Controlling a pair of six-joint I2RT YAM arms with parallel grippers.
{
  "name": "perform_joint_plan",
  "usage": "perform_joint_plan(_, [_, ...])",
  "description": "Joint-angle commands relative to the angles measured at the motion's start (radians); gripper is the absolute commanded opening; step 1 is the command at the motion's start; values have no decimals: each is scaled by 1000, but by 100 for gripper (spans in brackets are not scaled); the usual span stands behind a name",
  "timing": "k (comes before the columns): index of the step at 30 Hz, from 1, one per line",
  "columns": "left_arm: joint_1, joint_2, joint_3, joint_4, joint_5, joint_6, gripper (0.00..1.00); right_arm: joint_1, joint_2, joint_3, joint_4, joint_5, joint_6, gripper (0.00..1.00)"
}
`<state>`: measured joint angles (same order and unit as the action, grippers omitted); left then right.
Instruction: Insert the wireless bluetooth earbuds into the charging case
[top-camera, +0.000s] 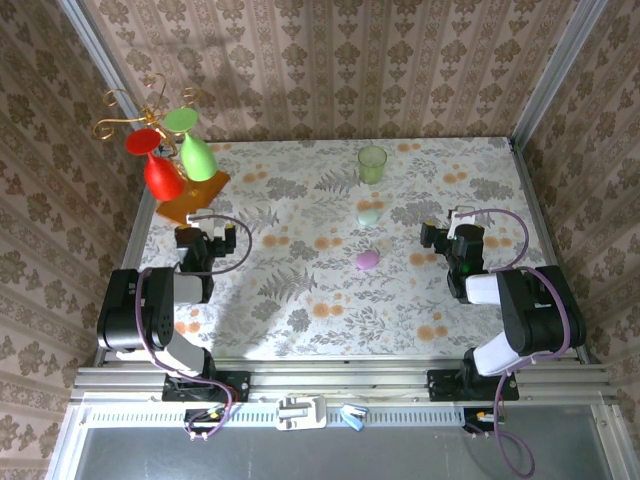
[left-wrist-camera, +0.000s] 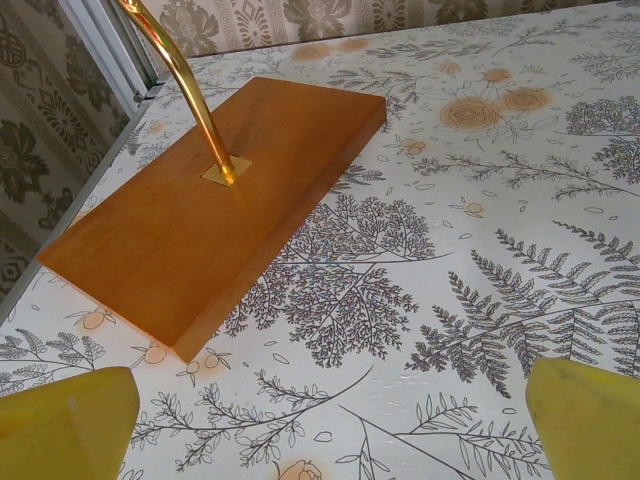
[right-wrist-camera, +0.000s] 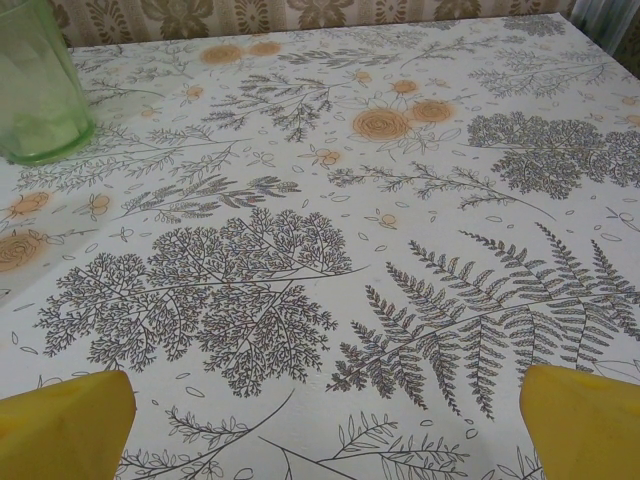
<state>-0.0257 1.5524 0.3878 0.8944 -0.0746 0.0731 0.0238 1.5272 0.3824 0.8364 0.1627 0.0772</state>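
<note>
A pinkish-purple oval charging case (top-camera: 367, 259) lies shut on the floral tablecloth, mid-table. A pale mint oval case (top-camera: 369, 215) lies just behind it. The earbuds are out of view. My left gripper (top-camera: 203, 232) hovers at the table's left side, well left of both cases. In the left wrist view it (left-wrist-camera: 325, 430) is open, its yellow fingertips (left-wrist-camera: 65, 425) wide apart over bare cloth. My right gripper (top-camera: 452, 232) hovers to the right of the cases. The right wrist view has it (right-wrist-camera: 325, 430) open too, with only cloth between its fingertips (right-wrist-camera: 580, 420).
A wooden stand base (left-wrist-camera: 200, 210) with a brass stem (left-wrist-camera: 195, 95) sits just ahead of my left gripper; red and green glasses (top-camera: 175, 150) hang from it. A green tumbler (top-camera: 372, 163) stands at the back centre, and shows at the left edge (right-wrist-camera: 35, 85) in the right wrist view.
</note>
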Motion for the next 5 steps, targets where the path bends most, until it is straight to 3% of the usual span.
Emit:
perform_joint_plan(1, [-3, 4, 6, 19, 9, -10, 100, 1, 7, 13, 44, -12, -19, 100])
perform_joint_plan(5, [-3, 3, 4, 24, 10, -9, 100, 1, 7, 12, 47, -11, -20, 100])
